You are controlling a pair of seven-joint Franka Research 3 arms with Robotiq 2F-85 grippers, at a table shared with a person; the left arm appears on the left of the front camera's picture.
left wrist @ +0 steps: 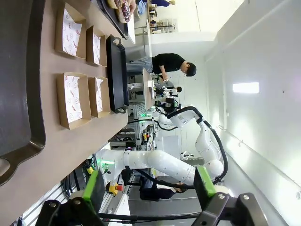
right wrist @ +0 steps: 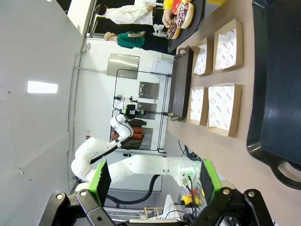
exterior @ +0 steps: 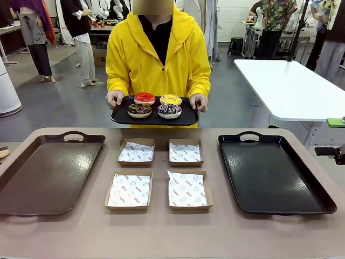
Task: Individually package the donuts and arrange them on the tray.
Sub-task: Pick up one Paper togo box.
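While a person beyond the table holds four donuts on a small black tray, we see a brown tray, four cardboard boxes lined with printed paper, then a large black tray. Left gripper and right gripper gape wide, gripping nothing. The brown tray's left edge is cut off.

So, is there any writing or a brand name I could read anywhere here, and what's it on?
No text here can be read outright.
The white paper lining the four cardboard boxes: small red and grey print, too small to read.
The person's yellow jacket and the donuts: no lettering visible.
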